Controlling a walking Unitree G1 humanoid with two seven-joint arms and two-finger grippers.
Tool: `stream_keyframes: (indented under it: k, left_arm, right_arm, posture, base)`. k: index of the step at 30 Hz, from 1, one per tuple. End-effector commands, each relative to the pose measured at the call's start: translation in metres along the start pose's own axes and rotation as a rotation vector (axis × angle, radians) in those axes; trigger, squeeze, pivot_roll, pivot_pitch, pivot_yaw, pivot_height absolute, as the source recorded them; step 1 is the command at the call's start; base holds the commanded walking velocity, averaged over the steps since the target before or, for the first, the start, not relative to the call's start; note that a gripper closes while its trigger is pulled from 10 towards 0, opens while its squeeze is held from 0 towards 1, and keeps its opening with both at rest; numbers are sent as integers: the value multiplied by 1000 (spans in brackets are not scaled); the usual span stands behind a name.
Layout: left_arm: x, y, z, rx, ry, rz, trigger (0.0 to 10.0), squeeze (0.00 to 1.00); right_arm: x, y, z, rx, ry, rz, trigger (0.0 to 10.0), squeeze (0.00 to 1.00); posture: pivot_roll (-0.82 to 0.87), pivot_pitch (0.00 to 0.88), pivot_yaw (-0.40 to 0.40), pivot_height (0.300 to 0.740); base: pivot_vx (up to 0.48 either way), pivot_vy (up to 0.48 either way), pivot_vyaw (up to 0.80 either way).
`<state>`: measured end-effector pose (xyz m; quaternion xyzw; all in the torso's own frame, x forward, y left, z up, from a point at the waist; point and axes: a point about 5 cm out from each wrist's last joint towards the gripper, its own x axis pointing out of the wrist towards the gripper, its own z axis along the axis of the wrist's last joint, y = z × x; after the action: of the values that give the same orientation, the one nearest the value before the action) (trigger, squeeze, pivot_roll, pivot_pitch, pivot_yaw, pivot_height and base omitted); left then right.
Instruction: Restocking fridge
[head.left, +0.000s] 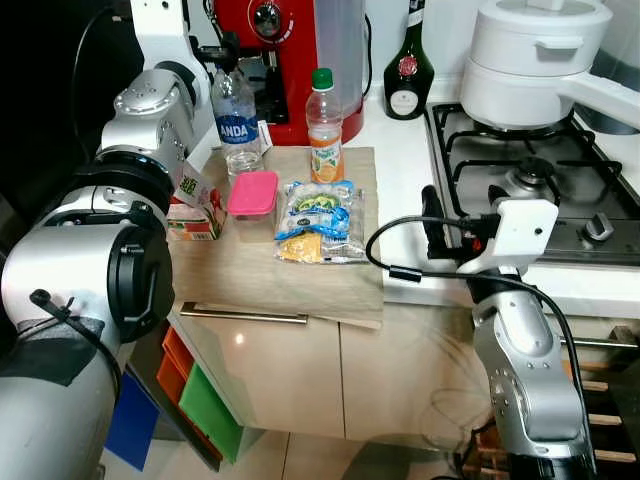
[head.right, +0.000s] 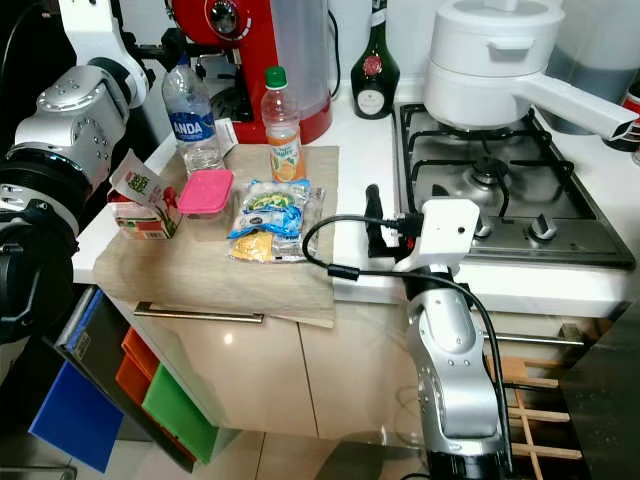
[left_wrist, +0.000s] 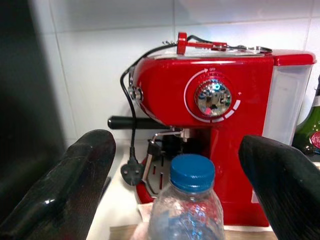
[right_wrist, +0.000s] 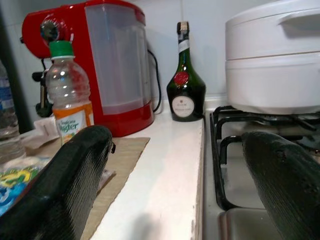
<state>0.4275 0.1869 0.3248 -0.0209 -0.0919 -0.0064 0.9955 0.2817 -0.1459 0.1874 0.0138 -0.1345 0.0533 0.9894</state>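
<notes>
Head views: water bottle (head.left: 236, 112), juice bottle (head.left: 324, 128), pink-lidded tub (head.left: 252, 196), carton (head.right: 140, 205) and snack packets (head.left: 318, 222) all sit on the counter (head.left: 400, 170); nothing looks restocked yet. Left wrist view: left pincer (left_wrist: 180, 195) spread wide around the water bottle's cap. Right wrist view: right pincer (right_wrist: 175, 185) wide, empty, over the counter edge.

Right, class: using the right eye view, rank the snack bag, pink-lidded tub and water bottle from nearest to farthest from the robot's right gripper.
1. Snack bag, on the mat just left of the right gripper.
2. Pink-lidded tub, further left on the mat.
3. Water bottle, at the back left, by the red coffee machine.
</notes>
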Motion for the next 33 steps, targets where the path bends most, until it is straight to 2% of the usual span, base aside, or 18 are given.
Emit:
stream_keyframes:
  k: [1,7,9,17,18,19,33]
  left_arm:
    - [-2,8,-10,-14,44,32,10000,0]
    - [-5,18,-20,-16,75,71,10000,0]
    - [-8,23,-29,-16,103,89,10000,0]
    - [-10,28,-37,6,128,108,10000,0]
    - [-11,29,-40,2,139,115,824,0]
    - [-11,29,-41,-1,144,115,0,0]
    - [-12,25,-48,-13,163,101,0,0]
  right_arm:
    - [-2,5,8,9,-19,36,10000,0]
    - [-5,8,11,-12,-11,69,10000,0]
    - [-8,11,12,-18,5,96,10000,0]
    - [-14,8,15,-31,25,101,10000,0]
    - [-16,7,15,-34,30,101,10000,0]
    - [-16,6,15,-36,32,101,10000,0]
    - [-18,8,15,-39,56,108,10000,0]
  posture:
    - [-247,11,139,740]
    - [-262,21,136,740]
    - [-275,32,130,740]
    - [-308,47,128,740]
    - [-313,49,128,740]
    - [-317,49,127,740]
    - [-321,55,128,740]
  base:
    - [0,0,0]
    - [0,0,0]
    - [0,0,0]
    - [0,0,0]
    - [0,0,0]
    - [0,0,0]
    - [0,0,0]
